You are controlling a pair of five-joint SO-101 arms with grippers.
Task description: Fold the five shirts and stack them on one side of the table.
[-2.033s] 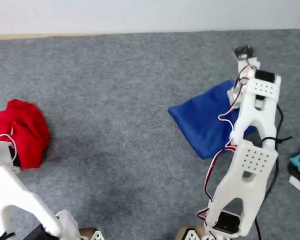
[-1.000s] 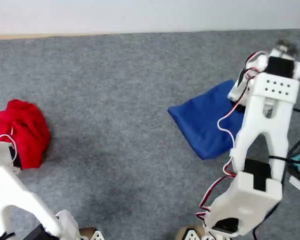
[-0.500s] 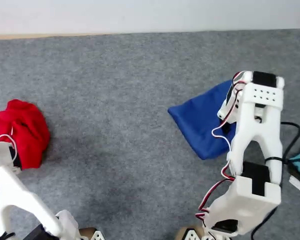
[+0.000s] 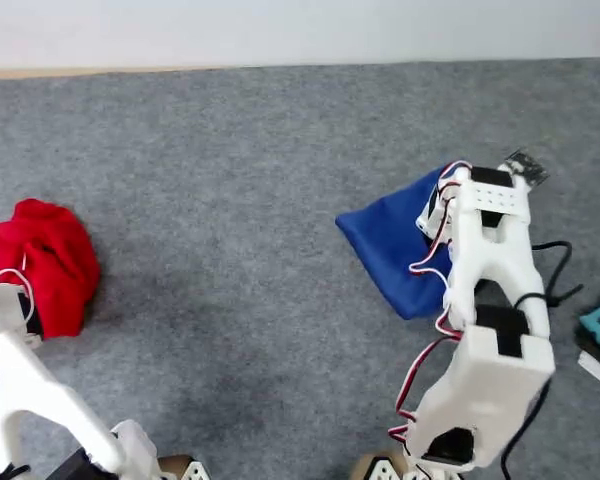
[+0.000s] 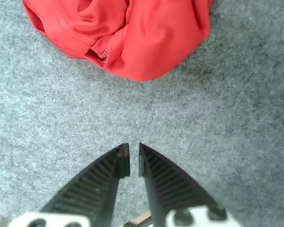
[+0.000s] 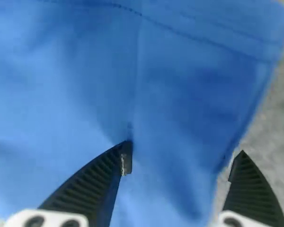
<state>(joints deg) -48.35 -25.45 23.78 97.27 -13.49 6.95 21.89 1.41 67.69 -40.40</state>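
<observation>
We see the right arm pulled back from the far side of the grey mat. Two seconds ago its wrist reached past the blue shirt; now it hangs over that shirt's right part. The shirt has not shifted and lies flat, right of centre. The right gripper is spread wide just above the blue cloth, pinching nothing. We judge it is lining up a fresh grasp, for another fold or to carry the shirt to the stack. The left gripper has not moved. Its fingers are pressed almost together and empty, near the crumpled red shirt at the left edge, which is not yet folded.
</observation>
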